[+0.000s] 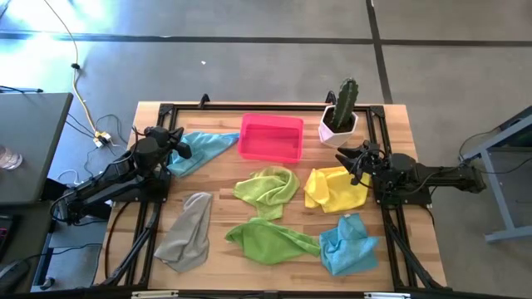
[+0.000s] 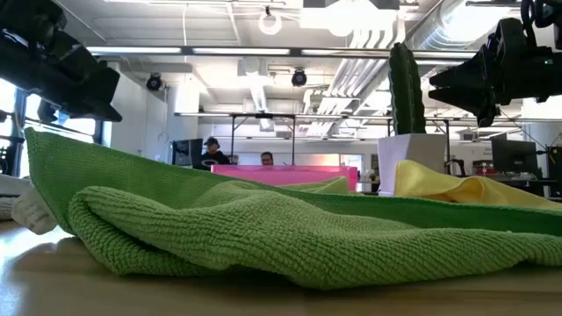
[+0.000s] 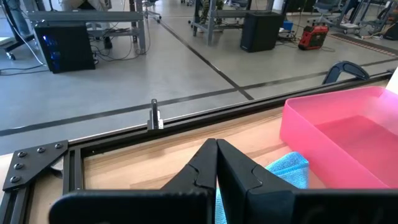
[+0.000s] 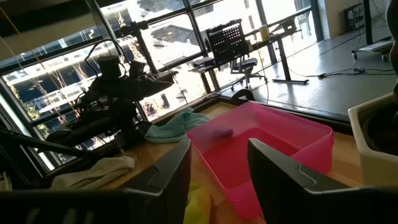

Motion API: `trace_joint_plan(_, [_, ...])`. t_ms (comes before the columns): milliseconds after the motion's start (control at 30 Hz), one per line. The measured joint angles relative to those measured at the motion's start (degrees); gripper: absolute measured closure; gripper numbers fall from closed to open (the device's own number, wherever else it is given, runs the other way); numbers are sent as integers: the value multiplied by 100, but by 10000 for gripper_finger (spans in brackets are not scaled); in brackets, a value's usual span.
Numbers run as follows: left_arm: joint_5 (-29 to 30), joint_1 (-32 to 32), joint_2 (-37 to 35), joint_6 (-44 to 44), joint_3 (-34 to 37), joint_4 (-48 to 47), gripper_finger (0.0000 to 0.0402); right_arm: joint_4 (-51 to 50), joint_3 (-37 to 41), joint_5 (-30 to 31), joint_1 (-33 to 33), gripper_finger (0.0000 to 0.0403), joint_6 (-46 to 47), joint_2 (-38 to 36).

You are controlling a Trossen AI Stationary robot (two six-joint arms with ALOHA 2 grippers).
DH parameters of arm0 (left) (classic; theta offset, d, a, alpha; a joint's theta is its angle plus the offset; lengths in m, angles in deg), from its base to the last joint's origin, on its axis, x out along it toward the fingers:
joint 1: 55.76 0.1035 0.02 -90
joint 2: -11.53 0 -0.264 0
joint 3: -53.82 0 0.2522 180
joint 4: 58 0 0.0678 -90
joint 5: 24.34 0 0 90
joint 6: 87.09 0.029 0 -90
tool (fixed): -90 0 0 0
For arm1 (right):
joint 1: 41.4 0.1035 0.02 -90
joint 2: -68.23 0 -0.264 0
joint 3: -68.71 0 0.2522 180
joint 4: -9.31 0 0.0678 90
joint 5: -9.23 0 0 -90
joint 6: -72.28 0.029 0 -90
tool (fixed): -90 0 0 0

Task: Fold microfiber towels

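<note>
An open-plan lab: exposed ceiling ducts (image 2: 369, 66), desks, computer tower (image 3: 65, 43).

Both arms are matte black with blocky, boxy links and rounded joint housings. Left gripper (image 3: 216, 163): two black wedge-shaped fingers (image 3: 245, 177) with flat inner faces, mounted on a wide black crossbar. Right gripper (image 4: 219, 168): same black angular fingers (image 4: 277, 171), slanted outer edges, stepped bases. Right arm's forearm is long and slim, running to a bulkier wrist block.

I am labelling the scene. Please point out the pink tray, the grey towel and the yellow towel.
pink tray (image 1: 271, 123): high view, on its far rim.
grey towel (image 1: 189, 232): high view, middle of the cloth.
yellow towel (image 1: 332, 189): high view, middle of the cloth.
</note>
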Motion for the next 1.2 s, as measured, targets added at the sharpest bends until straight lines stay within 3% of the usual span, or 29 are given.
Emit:
trace_joint_plan(733, [0,0,0,-23,0,1,401,-2,0,0,0,254,0,1])
trace_joint_plan(1200, [78,0,0,-625,0,384,401,-2,0,-2,0,254,0,0])
